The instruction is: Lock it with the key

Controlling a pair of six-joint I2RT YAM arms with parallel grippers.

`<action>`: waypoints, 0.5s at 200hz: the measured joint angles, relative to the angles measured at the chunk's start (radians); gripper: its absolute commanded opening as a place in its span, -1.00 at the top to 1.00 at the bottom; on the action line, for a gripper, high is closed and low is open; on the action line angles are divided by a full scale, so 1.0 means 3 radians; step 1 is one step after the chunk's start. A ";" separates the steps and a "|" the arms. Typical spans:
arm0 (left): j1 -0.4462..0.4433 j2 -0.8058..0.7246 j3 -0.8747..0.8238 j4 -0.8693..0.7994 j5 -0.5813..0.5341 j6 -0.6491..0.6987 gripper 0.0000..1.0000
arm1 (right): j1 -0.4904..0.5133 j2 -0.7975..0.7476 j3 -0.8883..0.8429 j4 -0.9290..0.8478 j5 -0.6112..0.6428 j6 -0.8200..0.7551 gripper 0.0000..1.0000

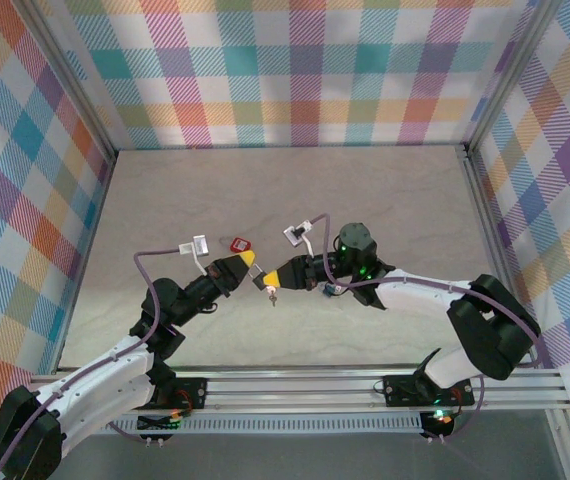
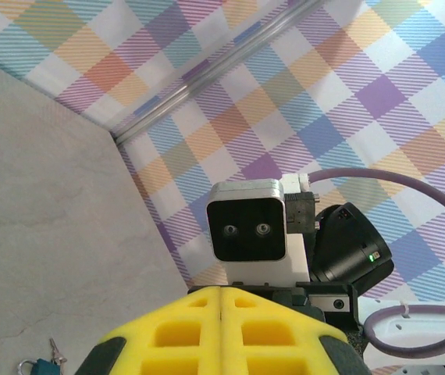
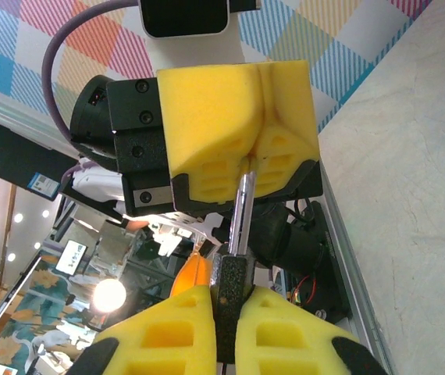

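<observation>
A red padlock (image 1: 238, 243) lies on the beige table (image 1: 385, 200). Just beside it, on the nearer side, is the left gripper (image 1: 249, 258), its yellow fingers pressed together into one point. To the near right of the red padlock is the right gripper (image 1: 267, 280), also closed. A small dark object (image 1: 262, 287) is at its tip, and a tiny key (image 1: 273, 297) hangs below. Further right of the red padlock, a small blue padlock (image 1: 327, 290) lies beside the right arm.
</observation>
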 measured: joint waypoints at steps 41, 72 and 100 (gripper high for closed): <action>0.0000 0.0000 -0.0022 0.0078 -0.0072 -0.0037 1.00 | 0.0001 0.0013 0.0065 -0.0075 0.0034 -0.0050 1.00; 0.0000 0.0014 -0.0034 0.0088 -0.0122 -0.0046 1.00 | 0.0001 0.0037 0.0126 -0.0200 0.0102 -0.0136 1.00; 0.0000 0.0019 -0.0061 0.0102 -0.0161 -0.0047 1.00 | 0.0001 0.0062 0.0164 -0.0276 0.0122 -0.0187 1.00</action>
